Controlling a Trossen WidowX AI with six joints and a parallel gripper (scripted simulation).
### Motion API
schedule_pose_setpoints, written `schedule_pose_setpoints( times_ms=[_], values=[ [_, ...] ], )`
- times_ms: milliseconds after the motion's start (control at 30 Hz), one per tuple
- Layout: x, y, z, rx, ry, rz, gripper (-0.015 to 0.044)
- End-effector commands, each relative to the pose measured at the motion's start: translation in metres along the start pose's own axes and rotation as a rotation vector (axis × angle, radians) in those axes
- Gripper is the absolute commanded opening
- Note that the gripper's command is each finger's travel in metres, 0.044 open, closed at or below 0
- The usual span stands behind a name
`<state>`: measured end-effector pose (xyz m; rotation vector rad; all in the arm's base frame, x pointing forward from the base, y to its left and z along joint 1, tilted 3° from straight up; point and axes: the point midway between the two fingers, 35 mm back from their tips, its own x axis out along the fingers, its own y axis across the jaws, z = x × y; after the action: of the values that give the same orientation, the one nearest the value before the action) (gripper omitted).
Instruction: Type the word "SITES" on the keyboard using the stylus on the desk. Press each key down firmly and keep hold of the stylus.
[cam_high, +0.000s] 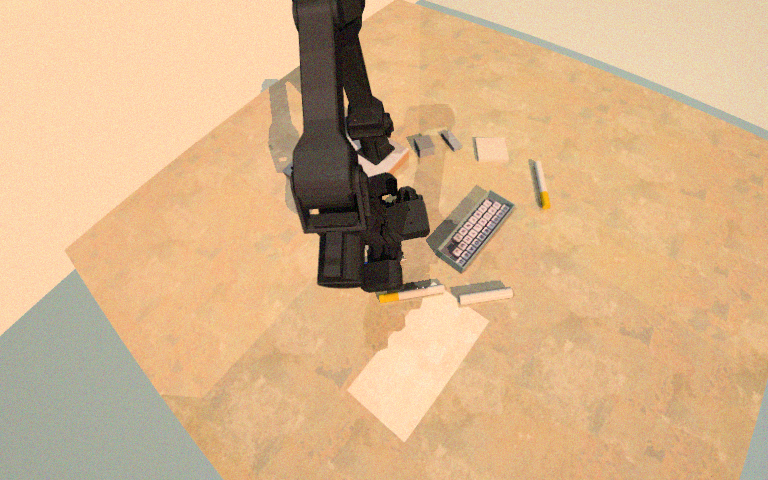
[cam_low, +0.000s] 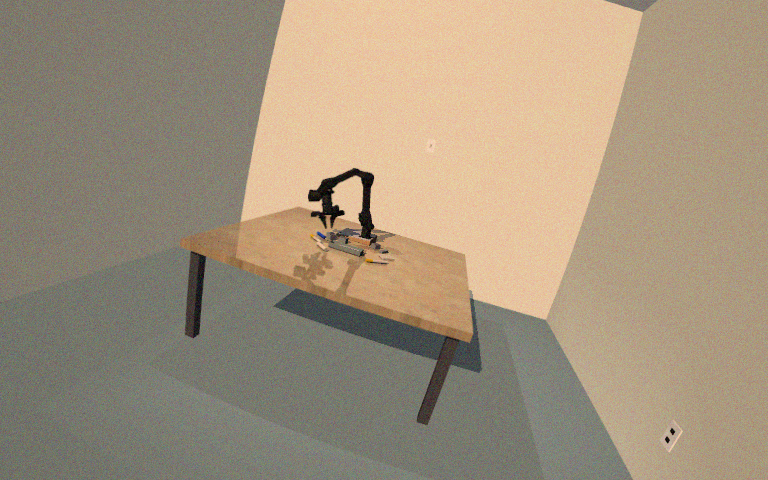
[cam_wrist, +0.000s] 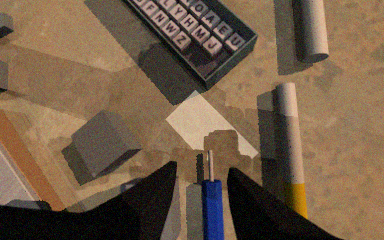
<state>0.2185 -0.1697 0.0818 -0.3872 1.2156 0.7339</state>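
Note:
The stylus (cam_wrist: 213, 210) (cam_low: 321, 234), blue with a thin metal tip, lies on the table; the arm hides it in the top view. My gripper (cam_wrist: 202, 171) (cam_low: 328, 226) is open and empty. It hangs above the stylus, which shows between the two fingers in the wrist view, a little nearer the right finger. The fingers are hidden in the top view. The keyboard (cam_high: 475, 232) (cam_wrist: 187, 22) has a dark grey-green case and pale letter keys. It lies right of the gripper in the top view. The wrist view shows only one end of it, with E readable.
A yellow-ended white stick (cam_high: 419, 292) (cam_wrist: 290, 150) lies beside the stylus, with a white cylinder (cam_high: 485, 296) (cam_wrist: 314, 35) beyond. Another yellow-ended stick (cam_high: 540, 181) lies past the keyboard. A grey block (cam_wrist: 105, 142) is left of the stylus. A pale block (cam_high: 491, 149) lies farther back.

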Motion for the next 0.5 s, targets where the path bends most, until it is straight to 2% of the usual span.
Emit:
schedule_pose_setpoints(
  times_ms=[0, 467],
  values=[
    [-0.0152, -0.0057, -0.0464, -0.190, -0.118, -0.079, 0.0150],
    [-0.0126, -0.0068, -0.0476, -0.190, -0.118, -0.079, 0.0150]
  ],
)
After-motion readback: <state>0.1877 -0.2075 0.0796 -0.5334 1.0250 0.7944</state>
